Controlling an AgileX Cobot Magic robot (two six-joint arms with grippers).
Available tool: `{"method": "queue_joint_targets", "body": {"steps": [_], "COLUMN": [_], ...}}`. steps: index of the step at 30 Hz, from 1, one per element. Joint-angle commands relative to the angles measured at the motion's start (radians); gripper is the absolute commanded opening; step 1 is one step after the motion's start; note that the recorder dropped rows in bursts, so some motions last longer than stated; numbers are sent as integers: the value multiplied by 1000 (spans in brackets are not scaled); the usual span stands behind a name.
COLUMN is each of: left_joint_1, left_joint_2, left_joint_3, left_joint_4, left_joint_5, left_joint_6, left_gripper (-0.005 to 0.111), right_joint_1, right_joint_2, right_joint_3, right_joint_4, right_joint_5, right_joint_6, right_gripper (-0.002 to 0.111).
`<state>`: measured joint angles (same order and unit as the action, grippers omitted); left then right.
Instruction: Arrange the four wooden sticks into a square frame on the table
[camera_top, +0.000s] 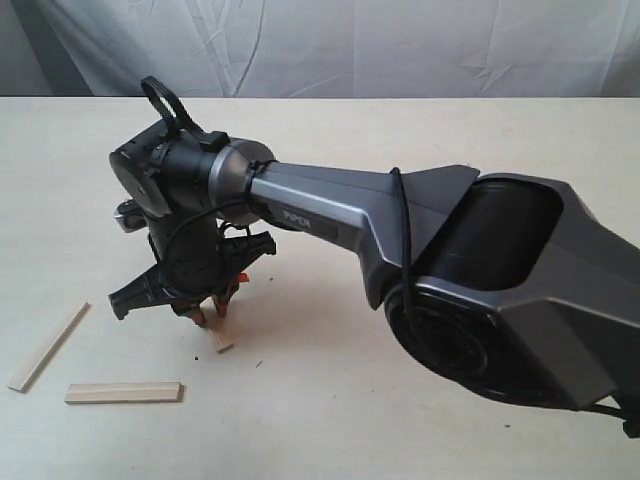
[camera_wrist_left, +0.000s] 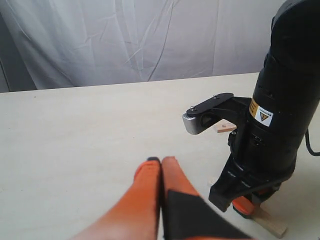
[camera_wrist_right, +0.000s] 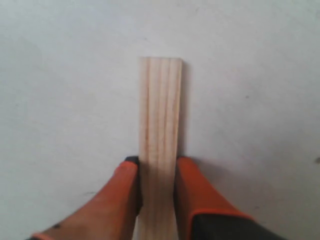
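Right wrist view: right gripper (camera_wrist_right: 157, 164) around one wooden stick (camera_wrist_right: 160, 110).

pale grained stick (camera_wrist_right: 160, 125), cream table (camera_wrist_right: 60, 75), orange jaws

Soft, even light washes the pale surface (camera_top: 450, 130), leaving only faint shadows beneath the arm (camera_top: 330, 200). In the left wrist view the orange fingers (camera_wrist_left: 142, 200) blur at close range. The right wrist view is hazy, the stick (camera_wrist_right: 160, 110) soft-grained and washed pale.
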<state>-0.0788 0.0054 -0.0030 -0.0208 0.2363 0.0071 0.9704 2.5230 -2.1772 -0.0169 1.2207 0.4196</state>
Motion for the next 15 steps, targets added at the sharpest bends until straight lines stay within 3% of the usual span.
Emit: {"method": "queue_joint_targets", "body": {"steps": [1, 15], "left_joint_1": [5, 5], "left_joint_2": [-5, -5], "left_joint_3": [3, 3], "left_joint_4": [1, 1], "left_joint_5": [-4, -4], "left_joint_6": [1, 1], "left_gripper": [0, 0], "right_joint_1": [-5, -184], "right_joint_2": [-9, -193], "right_joint_3": [2, 32], "right_joint_4": [-21, -66], "right_joint_5": [0, 0], "right_joint_6": [-1, 70], "right_gripper": [1, 1]}}
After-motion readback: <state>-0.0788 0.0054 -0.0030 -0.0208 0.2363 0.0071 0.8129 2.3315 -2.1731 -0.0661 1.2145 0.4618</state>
